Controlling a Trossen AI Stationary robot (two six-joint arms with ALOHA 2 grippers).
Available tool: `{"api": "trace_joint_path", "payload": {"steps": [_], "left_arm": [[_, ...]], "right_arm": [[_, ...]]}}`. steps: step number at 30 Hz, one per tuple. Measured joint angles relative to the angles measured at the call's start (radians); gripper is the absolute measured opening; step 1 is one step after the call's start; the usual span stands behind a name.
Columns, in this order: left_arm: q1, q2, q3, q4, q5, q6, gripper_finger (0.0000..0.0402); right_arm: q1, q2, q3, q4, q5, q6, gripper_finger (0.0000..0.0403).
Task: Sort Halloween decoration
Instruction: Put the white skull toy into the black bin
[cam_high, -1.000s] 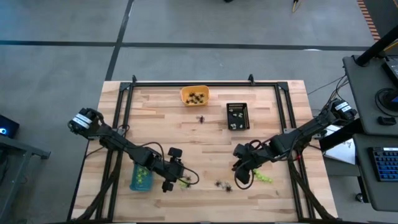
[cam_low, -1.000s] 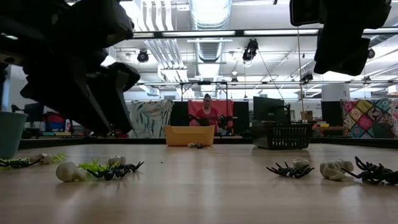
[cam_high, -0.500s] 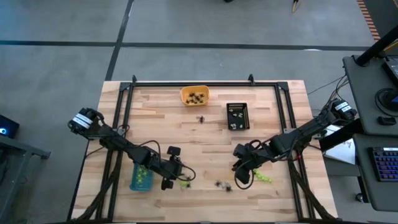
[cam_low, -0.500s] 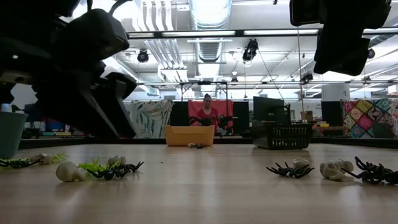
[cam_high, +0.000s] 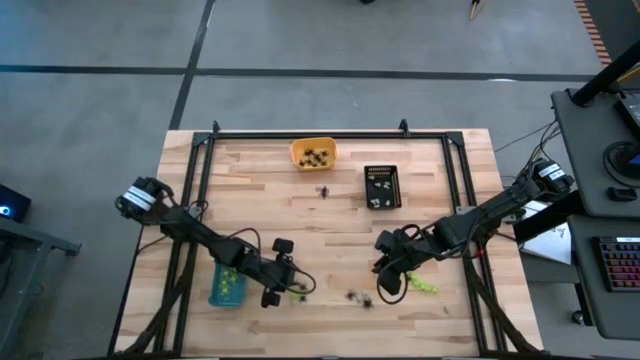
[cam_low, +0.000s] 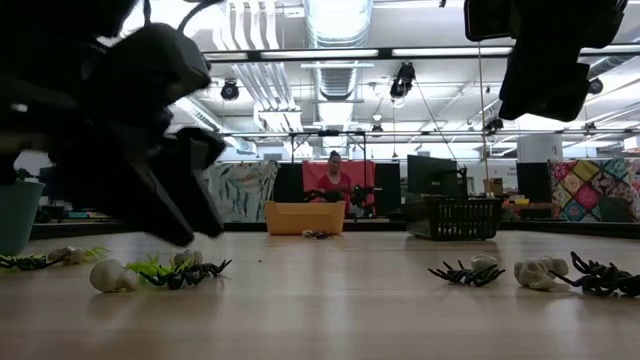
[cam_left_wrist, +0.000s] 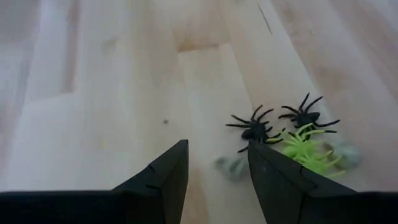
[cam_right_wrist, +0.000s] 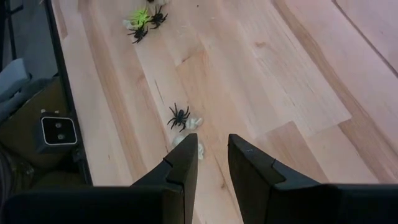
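High view: the left gripper (cam_high: 285, 294) hovers beside a small cluster — black spiders (cam_left_wrist: 255, 129) and a green one (cam_left_wrist: 306, 149) — fingers (cam_left_wrist: 163, 179) parted, empty. The right gripper (cam_high: 386, 288) hangs over the tabletop (cam_high: 270, 200), fingers narrowly apart, empty.

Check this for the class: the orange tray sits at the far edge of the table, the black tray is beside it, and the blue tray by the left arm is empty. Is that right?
Not quite. The blue tray by the left arm is not empty: the high view shows lime-green pieces inside it. The rest holds: the orange tray sits at the far edge, with the black tray beside it.

Bare planks mid-table (cam_high: 300, 215) (trinket cluster (cam_high: 298, 292) and blue tray (cam_high: 227, 287) at the near edge)
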Motion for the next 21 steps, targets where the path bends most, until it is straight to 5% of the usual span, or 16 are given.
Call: {"api": "trace_joint_path", "payload": {"steps": [6, 21], "left_arm": [[-0.002, 0.081, 0.046, 0.002, 0.009, -0.006, 0.0149], [-0.002, 0.050, 0.035, -0.056, 0.008, -0.035, 0.0137]], "right_arm": [[0.000, 0.000, 0.000, 0.000, 0.000, 0.000, 0.0079], [0.000, 0.000, 0.000, 0.000, 0.000, 0.003, 0.0079]]}}
